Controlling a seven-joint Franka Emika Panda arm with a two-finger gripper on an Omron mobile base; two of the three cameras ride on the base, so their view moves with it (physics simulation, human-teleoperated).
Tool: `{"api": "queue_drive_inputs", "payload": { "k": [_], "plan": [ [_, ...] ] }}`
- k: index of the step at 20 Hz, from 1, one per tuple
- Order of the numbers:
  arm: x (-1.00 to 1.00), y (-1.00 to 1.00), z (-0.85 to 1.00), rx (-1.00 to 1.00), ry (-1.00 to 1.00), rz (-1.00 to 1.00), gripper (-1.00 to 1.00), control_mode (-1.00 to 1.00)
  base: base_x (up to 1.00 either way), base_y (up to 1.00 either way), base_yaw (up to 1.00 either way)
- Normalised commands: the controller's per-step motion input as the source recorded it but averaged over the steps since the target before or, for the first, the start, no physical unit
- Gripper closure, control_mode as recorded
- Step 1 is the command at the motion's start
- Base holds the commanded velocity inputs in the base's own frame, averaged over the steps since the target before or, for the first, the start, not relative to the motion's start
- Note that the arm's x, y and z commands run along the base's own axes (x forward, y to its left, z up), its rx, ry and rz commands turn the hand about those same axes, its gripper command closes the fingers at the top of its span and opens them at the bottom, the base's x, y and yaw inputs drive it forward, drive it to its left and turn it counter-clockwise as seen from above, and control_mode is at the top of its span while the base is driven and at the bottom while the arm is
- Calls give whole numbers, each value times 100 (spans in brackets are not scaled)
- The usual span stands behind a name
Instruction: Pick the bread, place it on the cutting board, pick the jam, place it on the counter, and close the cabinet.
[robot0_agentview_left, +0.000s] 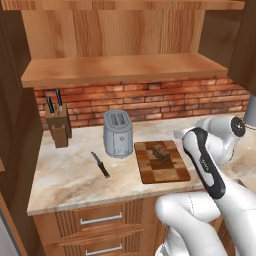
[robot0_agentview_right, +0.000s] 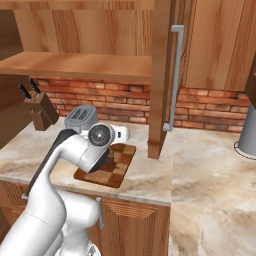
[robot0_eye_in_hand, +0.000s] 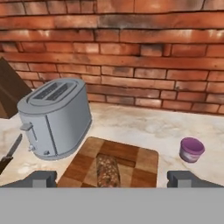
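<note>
The small dark brown, rough-crusted chunk of bread (robot0_agentview_left: 161, 151) is seen lying on the rectangular patchwork wooden cutting board (robot0_agentview_left: 172, 172), toward its far half, lengthwise along the board in the hand view (robot0_eye_in_hand: 108, 170). The board rests flat on the beige marbled stone tabletop (robot0_agentview_left: 70, 175), just beside the grey two-slot metal toaster (robot0_agentview_left: 118, 133). A small black-handled knife (robot0_agentview_left: 100, 164) is laid on the tabletop in front of the toaster, and a wooden knife block (robot0_agentview_left: 58, 125) stands against the red brick wall (robot0_eye_in_hand: 131, 52).

The squat purple jam jar (robot0_eye_in_hand: 191, 150) with its pale lilac lid is seen upright on the tabletop, near the board's right corner but apart from it.

The gripper (robot0_eye_in_hand: 112, 178) is held above the near edge of the board; its two dark fingers (robot0_eye_in_hand: 41, 178) are spread wide, with nothing between them, and the bread is not touched.

In the right base view, the brown wooden upper cabinet door (robot0_agentview_right: 162, 75) with a vertical grey bar handle (robot0_agentview_right: 174, 75) stands swung open, edge-on above the tabletop.
</note>
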Motion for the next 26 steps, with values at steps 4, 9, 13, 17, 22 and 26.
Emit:
{"api": "queue_drive_inputs", "payload": {
  "k": [4,9,13,17,22,26],
  "plan": [
    [-29,0,42,2,0,0,-100,-100,0,0,0],
    [-29,0,37,1,0,0,-100,-100,0,0,0],
    [-36,0,27,0,0,0,-100,-100,0,0,0],
    [-43,0,18,0,0,0,-100,-100,0,0,0],
    [-47,0,18,0,0,0,-100,-100,0,0,0],
    [-51,0,22,0,0,0,-100,-100,0,0,0]
  ]
}}
